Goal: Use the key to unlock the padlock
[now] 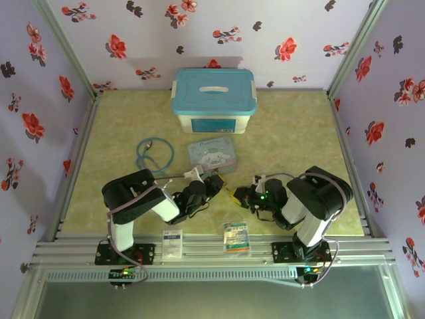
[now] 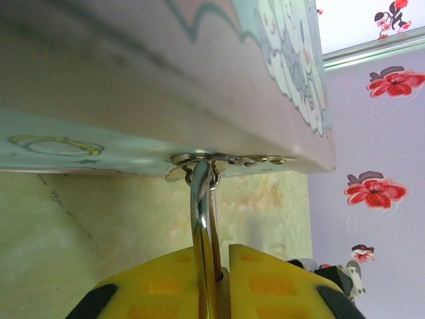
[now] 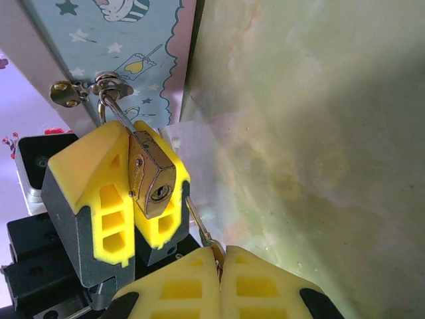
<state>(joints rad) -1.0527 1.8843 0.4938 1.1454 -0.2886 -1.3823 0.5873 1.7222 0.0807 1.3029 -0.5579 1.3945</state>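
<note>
The brass padlock [image 3: 152, 176] hangs by its thin shackle [image 2: 202, 216] from the hasp [image 3: 105, 84] of the cartoon tin [image 1: 214, 154]. My left gripper [image 2: 222, 256] is shut on the padlock, its yellow fingers [image 3: 93, 183] on either side of the body. The keyhole faces the right wrist camera. My right gripper [image 3: 219, 256] is shut on the key [image 3: 198, 226]. The key's blade points up toward the padlock, with its tip just below and right of the keyhole, outside it. In the top view the left gripper [image 1: 216, 181] and the right gripper [image 1: 237, 195] meet in front of the tin.
A white box with a blue lid [image 1: 214, 100] stands at the back. A blue stethoscope [image 1: 154, 153] lies left of the tin. Two small packets [image 1: 172, 242] [image 1: 236, 237] rest on the near rail. Floral walls enclose the green table [image 1: 299, 139].
</note>
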